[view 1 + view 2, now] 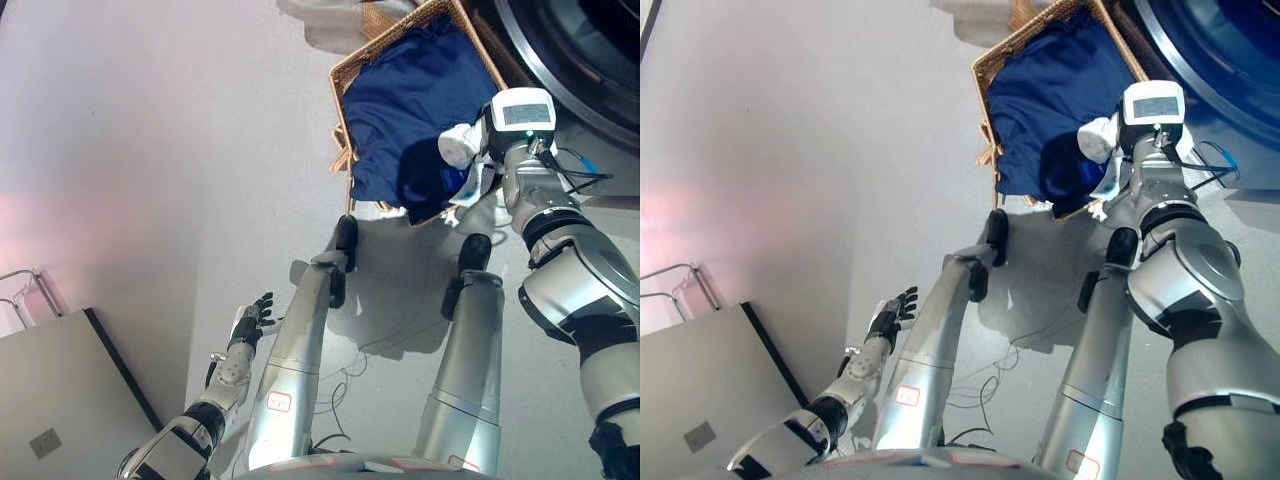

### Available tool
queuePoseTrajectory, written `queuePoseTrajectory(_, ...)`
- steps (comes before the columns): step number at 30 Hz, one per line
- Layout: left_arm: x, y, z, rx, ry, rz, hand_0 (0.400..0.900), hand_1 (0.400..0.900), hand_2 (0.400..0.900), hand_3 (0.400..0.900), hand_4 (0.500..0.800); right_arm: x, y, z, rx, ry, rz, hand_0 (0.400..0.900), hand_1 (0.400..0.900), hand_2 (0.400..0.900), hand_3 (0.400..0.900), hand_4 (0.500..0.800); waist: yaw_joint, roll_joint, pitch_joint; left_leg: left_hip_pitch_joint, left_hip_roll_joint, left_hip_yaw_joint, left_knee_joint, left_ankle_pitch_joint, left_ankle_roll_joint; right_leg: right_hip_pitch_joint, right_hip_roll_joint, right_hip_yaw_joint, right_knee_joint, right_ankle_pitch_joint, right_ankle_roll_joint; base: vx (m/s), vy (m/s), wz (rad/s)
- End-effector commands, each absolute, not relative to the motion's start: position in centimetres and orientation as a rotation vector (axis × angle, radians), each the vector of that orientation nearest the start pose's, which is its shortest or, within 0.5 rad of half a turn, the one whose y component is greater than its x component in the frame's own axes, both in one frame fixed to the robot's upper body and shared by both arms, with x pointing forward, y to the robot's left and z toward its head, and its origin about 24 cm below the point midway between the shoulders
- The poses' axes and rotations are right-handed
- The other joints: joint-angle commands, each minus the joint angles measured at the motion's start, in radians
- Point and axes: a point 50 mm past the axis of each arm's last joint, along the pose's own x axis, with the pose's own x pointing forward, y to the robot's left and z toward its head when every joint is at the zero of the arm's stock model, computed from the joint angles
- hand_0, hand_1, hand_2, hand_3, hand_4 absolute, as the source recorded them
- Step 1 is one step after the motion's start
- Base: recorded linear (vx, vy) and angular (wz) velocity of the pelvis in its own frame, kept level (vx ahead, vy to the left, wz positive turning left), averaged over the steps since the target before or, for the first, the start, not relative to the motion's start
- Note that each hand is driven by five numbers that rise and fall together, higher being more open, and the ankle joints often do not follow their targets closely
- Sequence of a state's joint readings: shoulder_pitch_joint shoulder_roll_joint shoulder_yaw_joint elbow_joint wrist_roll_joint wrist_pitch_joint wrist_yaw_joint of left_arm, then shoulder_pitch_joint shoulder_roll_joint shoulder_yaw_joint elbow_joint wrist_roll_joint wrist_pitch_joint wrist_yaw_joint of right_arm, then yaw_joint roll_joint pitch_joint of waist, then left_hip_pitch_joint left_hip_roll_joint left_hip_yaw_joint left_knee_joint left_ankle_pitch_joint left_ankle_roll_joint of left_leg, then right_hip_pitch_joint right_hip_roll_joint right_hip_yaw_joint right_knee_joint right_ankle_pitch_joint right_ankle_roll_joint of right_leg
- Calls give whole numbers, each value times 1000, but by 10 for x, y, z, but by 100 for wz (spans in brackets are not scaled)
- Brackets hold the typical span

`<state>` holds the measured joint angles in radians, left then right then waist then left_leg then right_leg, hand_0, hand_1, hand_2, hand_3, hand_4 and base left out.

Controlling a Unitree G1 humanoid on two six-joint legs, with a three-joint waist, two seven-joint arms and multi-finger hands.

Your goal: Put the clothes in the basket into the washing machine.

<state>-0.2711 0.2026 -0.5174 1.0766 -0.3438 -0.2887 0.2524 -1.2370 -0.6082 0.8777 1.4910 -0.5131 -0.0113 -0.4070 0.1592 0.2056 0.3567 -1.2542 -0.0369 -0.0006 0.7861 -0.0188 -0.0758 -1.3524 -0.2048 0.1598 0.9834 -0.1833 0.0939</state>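
A wicker basket [340, 80] stands on the floor ahead of me, filled with dark blue cloth [410, 100]. My right hand [462, 150] is over the basket's near right corner, low against the blue cloth; its grip is hidden from here. A bit of pale cloth [468, 192] hangs at the basket's edge just below that hand. The washing machine [590, 50], with its dark round door, is at the top right, right beside the basket. My left hand [252, 322] hangs by my side at the lower left, open and holding nothing.
A grey flat-topped box [60, 400] fills the lower left corner, with a thin metal wire frame [30, 290] behind it. A pale object [325, 20] lies just beyond the basket. Light grey floor spreads out to the left.
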Motion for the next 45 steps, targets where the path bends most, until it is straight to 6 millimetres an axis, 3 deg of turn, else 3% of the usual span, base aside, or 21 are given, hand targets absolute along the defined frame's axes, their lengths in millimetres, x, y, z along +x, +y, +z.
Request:
queuePoseTrajectory(1,209,175,-115,246,641,113,900,900,900,900,800,381,-327,181,-1846,234,-421,400,400,400,400,500,-32,79,33,32,-25,29,13,-142,26,84,18,-34,-65,-31,-52,34,3,0)
queuePoseTrajectory(9,210,173,-115,270,647,103,900,900,900,900,800,377,-330,169,-1774,244,-430,400,400,400,400,500,-33,80,26,132,-24,31,-107,-99,30,181,11,-39,-169,4,-50,52,-5,-4)
queuePoseTrajectory(12,211,175,-115,284,641,111,900,900,900,900,800,379,-325,167,-1660,216,-463,400,400,400,400,500,-33,83,23,223,-15,25,-206,-64,31,276,10,-52,-267,39,-44,71,-22,-10)
queuePoseTrajectory(14,211,176,-114,288,639,116,900,900,900,900,800,379,-325,169,-1485,194,-522,400,400,400,400,500,-32,86,18,268,-14,22,-247,-49,33,332,13,-61,-323,59,-38,59,-8,-10)
queuePoseTrajectory(16,210,174,-114,293,635,109,900,900,900,900,800,376,-331,169,-1154,180,-628,400,400,400,400,500,-29,96,11,321,-14,20,-299,-35,33,394,11,-74,-383,75,-31,74,2,-4)
queuePoseTrajectory(19,213,172,-112,308,612,96,900,900,900,900,800,365,-347,163,-421,123,-826,400,400,400,400,500,-18,116,-5,401,-21,14,-366,-23,33,491,7,-96,-469,91,-19,65,-2,2)
queuePoseTrajectory(20,215,172,-110,318,600,95,900,900,900,900,800,360,-353,158,-95,73,-910,400,400,400,400,500,-14,124,-10,419,-20,14,-398,10,36,511,7,-105,-507,120,-19,0,0,0)
queuePoseTrajectory(21,215,174,-110,330,596,95,900,900,900,900,800,359,-353,156,-30,64,-910,400,400,400,400,500,-9,124,-15,439,-20,14,-416,13,37,531,6,-108,-528,126,-17,7,1,-6)
queuePoseTrajectory(22,214,174,-111,344,597,82,900,900,900,900,800,359,-350,148,209,28,-912,400,400,400,400,500,-6,128,-23,463,-22,10,-437,17,36,560,6,-111,-553,128,-13,87,0,-6)
queuePoseTrajectory(25,208,179,-114,358,615,78,900,900,900,900,800,364,-345,152,488,-55,-889,400,400,400,400,500,8,129,-45,524,-16,4,-492,29,33,622,4,-122,-608,136,-8,87,-12,-4)
queuePoseTrajectory(28,195,183,-120,356,659,69,900,900,900,900,800,367,-346,169,643,-147,-878,400,400,400,400,500,24,126,-75,578,-12,-7,-535,39,29,684,-1,-137,-655,143,-1,91,-29,4)
queuePoseTrajectory(30,184,190,-126,349,698,73,900,900,900,900,800,369,-350,196,694,-247,-845,400,400,400,400,500,33,123,-98,616,-13,-14,-565,47,23,723,-1,-147,-681,144,3,88,-20,6)
queuePoseTrajectory(35,165,203,-133,342,762,80,900,900,900,900,800,373,-348,258,669,-428,-750,400,400,400,400,500,47,104,-135,684,-7,-32,-605,59,17,793,3,-164,-702,141,7,80,-44,7)
queuePoseTrajectory(37,161,205,-135,344,776,77,900,900,900,900,800,373,-344,274,677,-480,-721,400,400,400,400,500,45,95,-144,709,-3,-41,-624,64,13,820,5,-172,-713,137,7,69,-66,11)
queuePoseTrajectory(40,158,208,-136,332,782,88,900,900,900,900,800,371,-341,291,720,-570,-682,400,400,400,400,500,48,86,-160,748,1,-58,-652,76,9,861,9,-188,-723,128,6,68,-67,17)
queuePoseTrajectory(43,155,212,-136,339,793,92,900,900,900,900,800,370,-341,290,734,-598,-694,400,400,400,400,500,43,80,-167,777,5,-75,-673,91,8,897,16,-203,-734,127,4,51,-60,12)
queuePoseTrajectory(44,154,213,-137,340,795,97,900,900,900,900,800,370,-342,287,726,-586,-703,524,524,524,524,574,44,79,-171,789,7,-81,-683,95,8,908,18,-210,-739,126,3,23,-61,8)
queuePoseTrajectory(45,153,214,-137,339,801,100,900,900,900,900,800,370,-342,285,726,-580,-706,573,573,573,573,604,45,76,-175,799,10,-84,-691,98,8,919,20,-213,-746,127,4,35,-63,7)
